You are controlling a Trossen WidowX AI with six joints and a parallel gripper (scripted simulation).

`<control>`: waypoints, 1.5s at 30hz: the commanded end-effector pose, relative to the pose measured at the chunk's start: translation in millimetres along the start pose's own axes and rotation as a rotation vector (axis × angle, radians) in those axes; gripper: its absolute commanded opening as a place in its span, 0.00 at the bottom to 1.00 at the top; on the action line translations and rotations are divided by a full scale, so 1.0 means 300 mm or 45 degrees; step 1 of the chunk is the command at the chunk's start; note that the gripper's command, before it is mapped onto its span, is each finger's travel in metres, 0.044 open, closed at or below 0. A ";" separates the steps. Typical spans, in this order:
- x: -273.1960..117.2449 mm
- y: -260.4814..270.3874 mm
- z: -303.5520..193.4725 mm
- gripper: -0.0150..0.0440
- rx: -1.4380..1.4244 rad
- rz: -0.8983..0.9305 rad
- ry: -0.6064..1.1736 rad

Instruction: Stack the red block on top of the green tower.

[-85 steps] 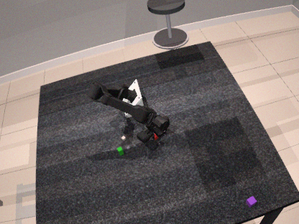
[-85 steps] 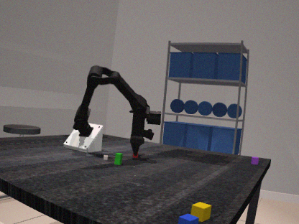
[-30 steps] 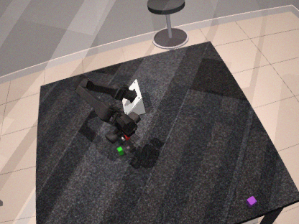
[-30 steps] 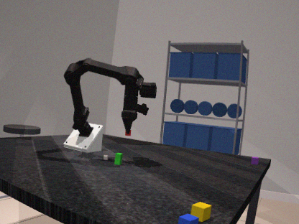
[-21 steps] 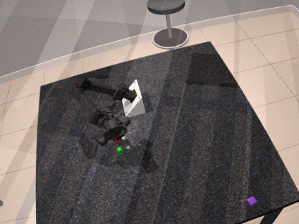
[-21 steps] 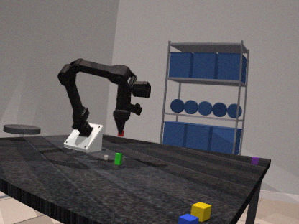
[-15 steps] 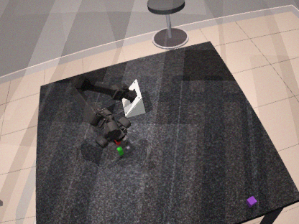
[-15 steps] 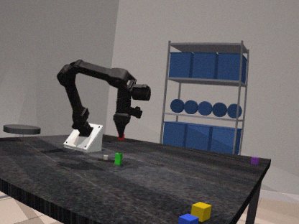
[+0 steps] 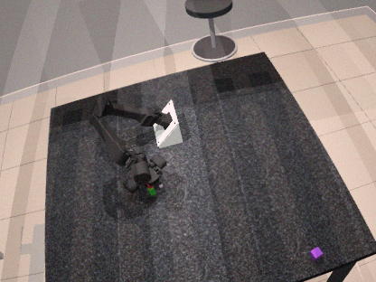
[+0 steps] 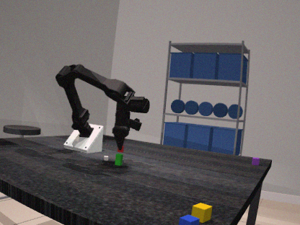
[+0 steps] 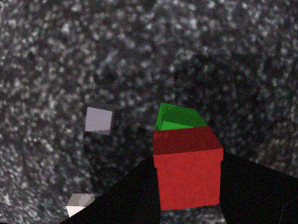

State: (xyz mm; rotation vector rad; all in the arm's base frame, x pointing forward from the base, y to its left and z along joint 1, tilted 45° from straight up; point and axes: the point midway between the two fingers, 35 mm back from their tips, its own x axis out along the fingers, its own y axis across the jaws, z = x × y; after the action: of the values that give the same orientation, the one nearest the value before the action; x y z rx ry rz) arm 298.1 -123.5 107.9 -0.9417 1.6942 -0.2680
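The red block [image 10: 122, 149] [image 11: 189, 182] is held between the fingers of my gripper [image 10: 120, 147], which points down. The green tower [image 9: 152, 192] [image 10: 119, 159] [image 11: 182, 118] stands upright on the dark table [image 9: 253, 181] [image 10: 151, 187]. In the exterior view the red block appears just above the tower's top, slightly right. In the wrist view the red block covers the tower's near part, and the rest shows beyond its far edge. Whether the two touch cannot be told. The fingers hide part of the red block in the top and exterior views.
A small whitish block [image 10: 106, 158] [image 11: 80, 205] and a pale grey square [image 11: 98, 120] lie close to the tower. A purple block [image 9: 316, 252] [image 10: 255, 161], a yellow block [image 10: 201, 213] and a blue block [image 10: 189, 220] are far off. The white bracket [image 9: 171, 139] [image 10: 95, 141] is at the arm's base.
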 end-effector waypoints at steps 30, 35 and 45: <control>0.033 0.004 -0.006 0.25 -0.012 -0.002 0.009; 0.037 0.007 -0.010 0.39 -0.016 0.006 0.014; 0.037 0.007 -0.010 0.83 -0.016 0.006 0.014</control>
State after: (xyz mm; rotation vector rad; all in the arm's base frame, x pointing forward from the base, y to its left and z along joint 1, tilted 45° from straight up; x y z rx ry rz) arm 293.9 -130.6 99.8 -0.9438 1.7087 -0.2627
